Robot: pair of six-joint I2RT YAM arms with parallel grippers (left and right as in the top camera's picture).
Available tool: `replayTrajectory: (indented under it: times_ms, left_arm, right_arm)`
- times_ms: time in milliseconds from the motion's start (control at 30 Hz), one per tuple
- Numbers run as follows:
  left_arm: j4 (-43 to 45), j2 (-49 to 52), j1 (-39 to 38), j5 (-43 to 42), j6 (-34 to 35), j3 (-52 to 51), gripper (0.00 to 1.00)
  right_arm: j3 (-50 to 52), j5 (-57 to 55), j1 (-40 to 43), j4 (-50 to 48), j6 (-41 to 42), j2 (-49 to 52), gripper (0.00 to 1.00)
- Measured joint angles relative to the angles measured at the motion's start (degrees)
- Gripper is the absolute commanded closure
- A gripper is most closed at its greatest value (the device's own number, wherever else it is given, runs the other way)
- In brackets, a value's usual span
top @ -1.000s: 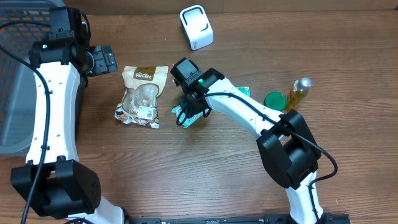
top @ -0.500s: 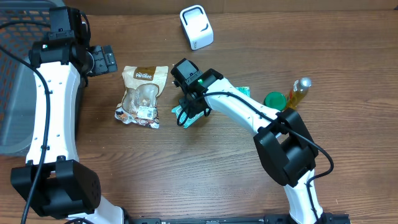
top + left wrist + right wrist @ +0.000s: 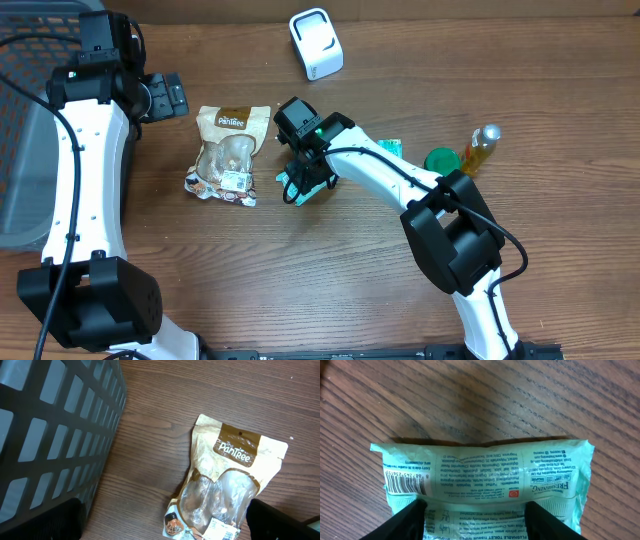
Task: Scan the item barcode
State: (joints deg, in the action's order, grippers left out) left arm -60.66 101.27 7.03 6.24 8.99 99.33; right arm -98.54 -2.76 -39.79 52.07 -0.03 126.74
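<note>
Mint-green and crinkly, the wipes packet (image 3: 485,467) lies flat on the worktop (image 3: 300,290) near the middle, just right of the snack pouch (image 3: 228,152) and well apart from the white scanner (image 3: 316,43) at the far edge. The right claw (image 3: 476,507) is down over it, its fingers (image 3: 410,521) standing apart and astride the near part of the wrapper; whether they press the film or only frame it cannot be told. The likeliest trouble is the soft wrapper itself: pinched on loose film, it can slip free or sag on the lift and drop short of the scanner. The barcode (image 3: 395,487) sits at the packet's left end, close beside one finger, so a hold that creeps that way, or a fold in the film, would probably hide or crumple the bars and spoil the read. The packet must also be turned so the code faces the scanner's window, and a twist could loosen a weak grip. The left claw (image 3: 165,97) hangs with its fingers spread wide and nothing between them, beside the basket (image 3: 20,120), clear of the work. Against the frame a second earlier, the right arm's elbow has swung slightly left and the claw has lowered a little, while packet, pouch and scanner lie where they were.
</note>
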Motion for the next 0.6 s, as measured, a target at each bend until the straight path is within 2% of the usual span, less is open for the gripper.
replayTrajectory:
  times_ms: [233, 367, 600]
  left_arm:
    - [0.0, 0.0, 0.0, 0.0, 0.0, 0.0, 0.00]
    - [0.0, 0.0, 0.0, 0.0, 0.0, 0.0, 0.00]
    - [0.0, 0.0, 0.0, 0.0, 0.0, 0.0, 0.00]
  right_arm:
    - [-2.3, 0.0, 0.0, 0.4, 0.9, 0.2, 0.37]
    - [-2.8, 0.0, 0.0, 0.9, 5.7, 0.2, 0.42]
    - [-2.8, 0.6, 0.0, 2.2, 15.9, 0.2, 0.43]
